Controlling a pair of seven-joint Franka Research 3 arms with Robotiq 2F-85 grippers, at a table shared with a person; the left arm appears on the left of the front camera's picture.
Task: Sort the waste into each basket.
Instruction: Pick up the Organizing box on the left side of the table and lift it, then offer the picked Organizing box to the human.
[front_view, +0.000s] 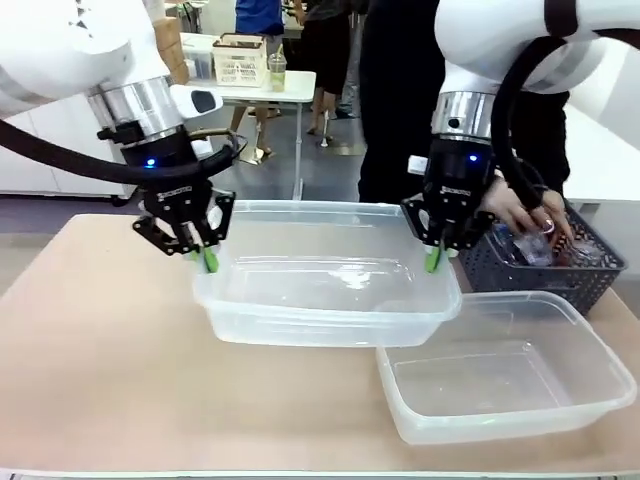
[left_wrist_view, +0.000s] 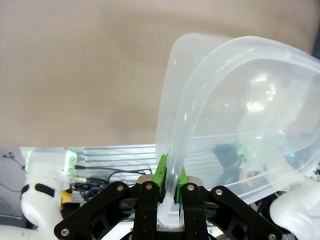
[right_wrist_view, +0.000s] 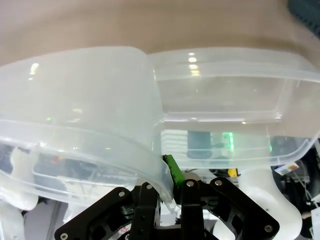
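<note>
Over the beige tabletop (front_view: 100, 370), a large clear rectangular plastic tub (front_view: 320, 325) lies long axis left-right, left end effector (front_view: 207, 258) clamped on its left rim, right end effector (front_view: 435, 258) clamped on its right rim. Its near right corner overlaps a second clear plastic tub (front_view: 480, 425). The waste, clear plastic bottles (front_view: 530, 245), sits far right in a dark lattice plastic basket (front_view: 540, 278) under a person's hand (front_view: 520, 215), just right of the right end effector, so that arm looks nearer.
</note>
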